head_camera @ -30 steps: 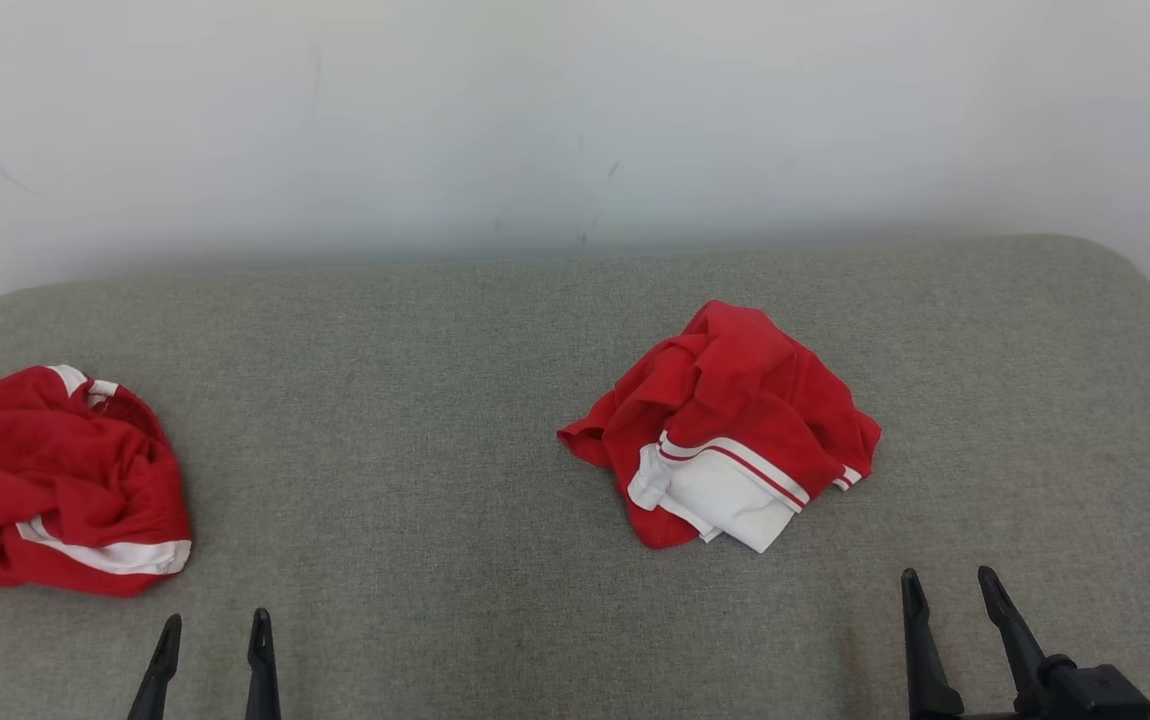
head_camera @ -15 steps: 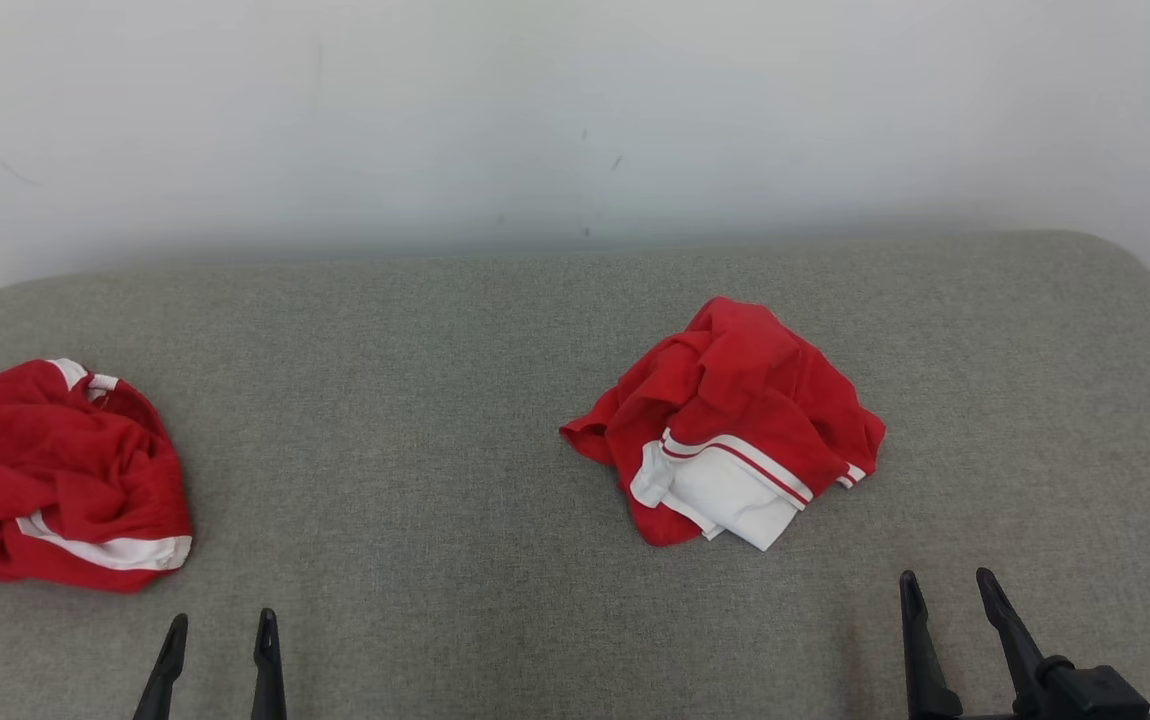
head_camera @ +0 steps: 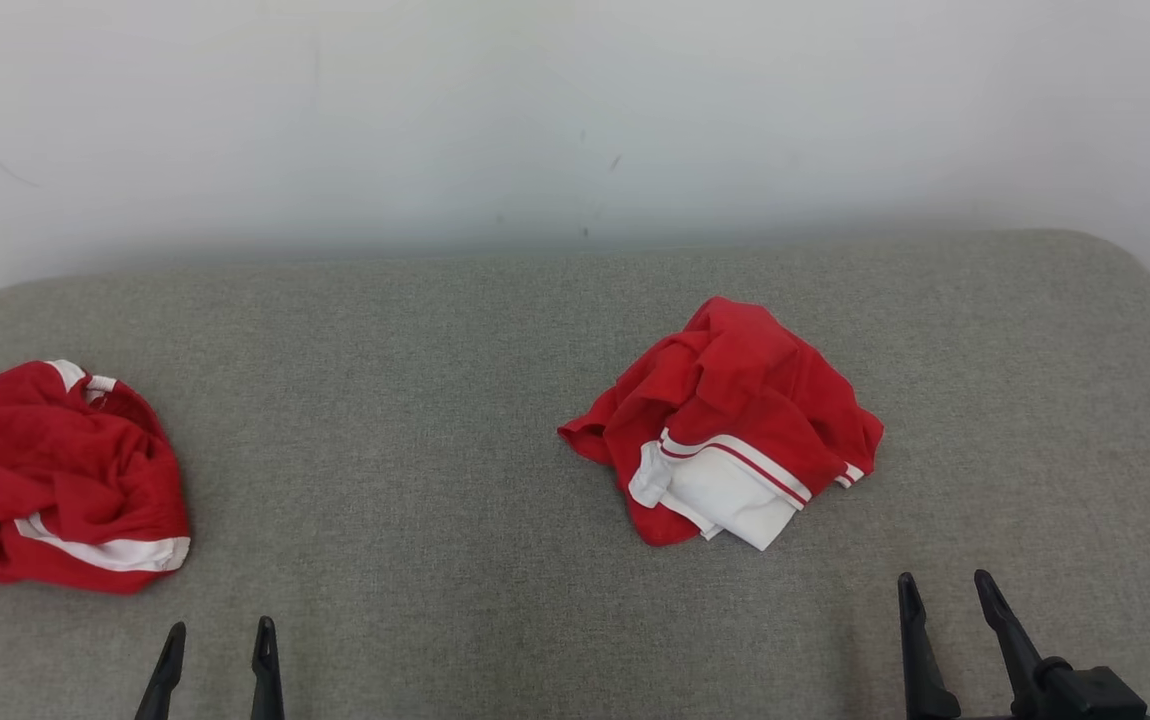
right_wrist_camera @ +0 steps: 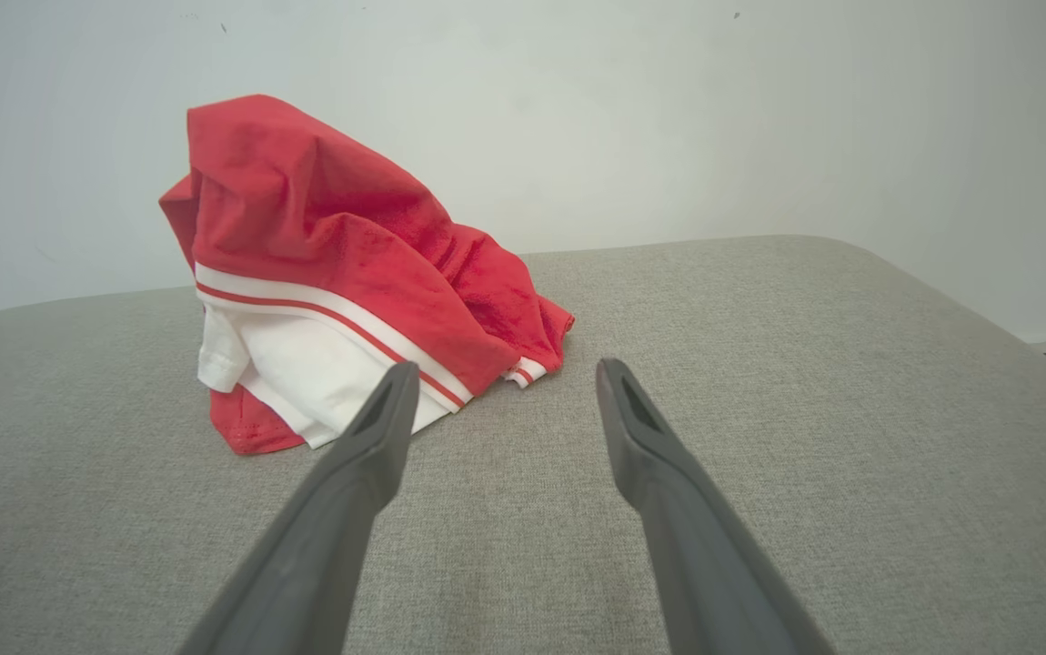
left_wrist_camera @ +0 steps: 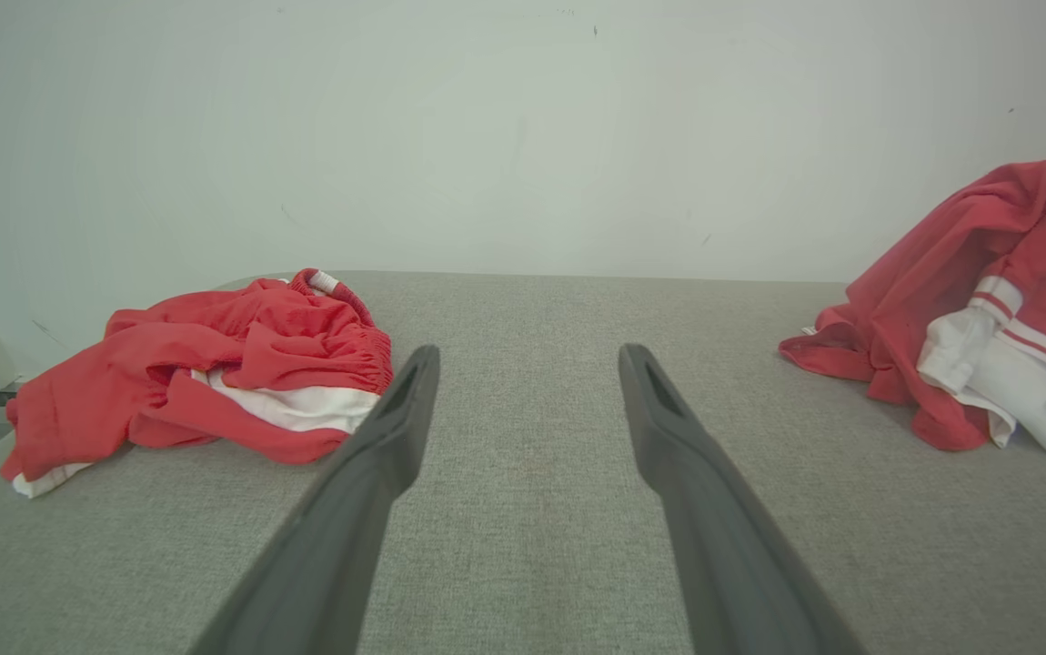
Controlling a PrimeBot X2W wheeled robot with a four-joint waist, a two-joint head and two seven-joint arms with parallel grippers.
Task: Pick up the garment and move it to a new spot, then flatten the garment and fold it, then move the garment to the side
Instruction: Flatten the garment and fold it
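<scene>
The left end effector (head_camera: pixel 219 626) sits at the lower left of the head view, its two dark fingers spread and nothing between them. The right end effector (head_camera: pixel 943 577) sits at the lower right, also open and empty. Both hang over the near edge of the grey tabletop (head_camera: pixel 435 400). The middle garment (head_camera: pixel 735 400), a crumpled red heap with a white panel and red-and-white stripes, lies right of centre, up and to the left of the right end effector and apart from it. The left garment (head_camera: pixel 45 470), red with a white band, lies bunched at the left edge of the tabletop, beyond the left end effector and not touching it. A pale wall (head_camera: pixel 535 100) rises behind.

In the left wrist view, the left end effector (left_wrist_camera: pixel 530 350) points across bare tabletop (left_wrist_camera: pixel 532 546) with its fingers wide. The left garment (left_wrist_camera: pixel 241 355) lies just past the left finger, and the middle garment (left_wrist_camera: pixel 969 246) is far to the right.

In the right wrist view, the right end effector (right_wrist_camera: pixel 507 366) is open. The middle garment (right_wrist_camera: pixel 323 209) stands piled ahead and to the left, its striped hem just beyond the left fingertip.
</scene>
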